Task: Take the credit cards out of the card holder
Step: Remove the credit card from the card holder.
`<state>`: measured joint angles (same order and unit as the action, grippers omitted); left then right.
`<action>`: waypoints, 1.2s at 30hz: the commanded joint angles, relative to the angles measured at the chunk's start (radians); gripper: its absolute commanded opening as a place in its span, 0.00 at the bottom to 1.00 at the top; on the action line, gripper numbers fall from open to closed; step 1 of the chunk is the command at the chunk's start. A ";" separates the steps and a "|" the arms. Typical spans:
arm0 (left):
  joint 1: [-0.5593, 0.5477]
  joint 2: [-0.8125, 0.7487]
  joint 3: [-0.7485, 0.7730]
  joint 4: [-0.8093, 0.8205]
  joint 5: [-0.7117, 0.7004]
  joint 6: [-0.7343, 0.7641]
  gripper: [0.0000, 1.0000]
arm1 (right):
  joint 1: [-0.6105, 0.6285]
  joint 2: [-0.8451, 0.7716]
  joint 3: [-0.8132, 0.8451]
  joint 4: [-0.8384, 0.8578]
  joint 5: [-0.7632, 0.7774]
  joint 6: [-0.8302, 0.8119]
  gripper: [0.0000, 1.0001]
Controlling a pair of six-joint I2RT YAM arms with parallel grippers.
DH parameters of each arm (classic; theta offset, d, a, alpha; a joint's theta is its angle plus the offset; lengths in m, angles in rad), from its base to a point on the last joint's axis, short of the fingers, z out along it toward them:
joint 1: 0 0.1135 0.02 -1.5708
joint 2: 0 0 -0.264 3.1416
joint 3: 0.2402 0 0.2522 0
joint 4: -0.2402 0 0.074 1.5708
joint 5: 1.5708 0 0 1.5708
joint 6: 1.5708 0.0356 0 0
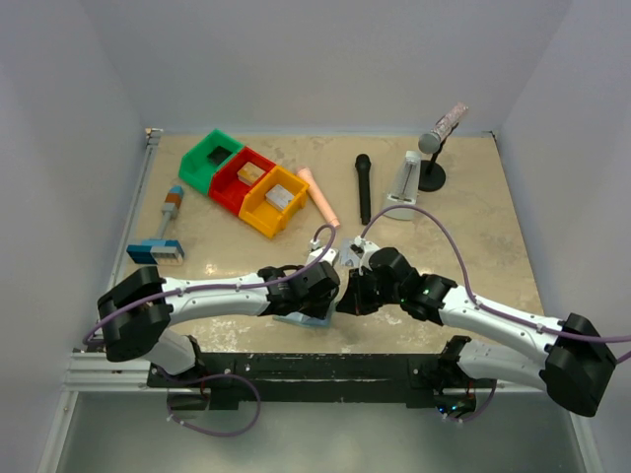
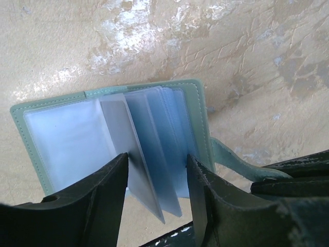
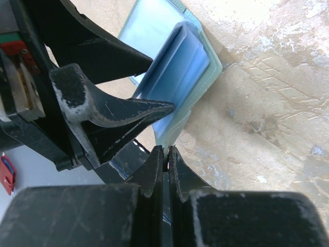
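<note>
Noting the scene from big to small. Mottled beige table (image 1: 483, 256) carries everything, and both arms converge on one spot. Card holder (image 2: 198, 118) lies opened flat on the table directly beneath the left gripper (image 2: 156, 170) and just ahead of the tips of the right gripper (image 3: 165, 150); its pale teal cover is spread like a book. Left gripper: jaws apart, straddling the fan of clear pocket sleeves (image 2: 141, 123) that stands up from the spine, with one finger (image 2: 103, 195) on each side of the fan. Whether the pads touch a sleeve I cannot tell. Right gripper: jaws pressed together. In the left wrist view the closure strap (image 2: 231, 154) at the cover's edge runs into them, so it appears clamped on that strap, pinning the holder. Credit cards: none made out. The sleeves read bluish and translucent, so any card inside is hidden from both wrist views. Handling judgement: holder is light and floppy, likely to slide or lift on the smooth top unless pinned, so the strap grip looks useful as an anchor. Sleeves are thin, slick and limp, and will buckle if squeezed broadside. Cards should be stiff, thin and slippery. They are best taken by the short exposed edge at a pocket mouth, pinched flat across both faces and drawn straight along the pocket, not twisted.
</note>
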<state>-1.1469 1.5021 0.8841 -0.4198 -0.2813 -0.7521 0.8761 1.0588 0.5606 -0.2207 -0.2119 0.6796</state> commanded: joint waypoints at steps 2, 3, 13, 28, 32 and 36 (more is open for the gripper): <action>-0.002 -0.040 0.001 -0.022 -0.050 -0.018 0.53 | 0.004 -0.022 0.022 0.017 -0.004 -0.008 0.00; -0.002 -0.042 0.003 -0.023 -0.052 -0.018 0.54 | 0.004 -0.022 0.022 0.017 -0.004 -0.009 0.00; -0.002 -0.072 0.004 -0.065 -0.121 -0.024 0.57 | 0.004 -0.022 0.016 0.018 0.000 -0.011 0.00; -0.004 -0.065 0.001 0.004 -0.015 0.014 0.56 | 0.003 -0.016 0.018 0.018 0.002 -0.012 0.00; -0.004 -0.085 0.000 0.019 0.002 0.026 0.56 | 0.004 -0.013 0.018 0.017 0.002 -0.012 0.00; -0.004 -0.108 -0.010 0.062 0.060 0.049 0.56 | 0.004 -0.007 0.022 0.018 0.003 -0.015 0.00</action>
<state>-1.1469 1.4372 0.8825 -0.4221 -0.2790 -0.7391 0.8764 1.0588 0.5606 -0.2203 -0.2119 0.6788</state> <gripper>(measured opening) 0.559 0.028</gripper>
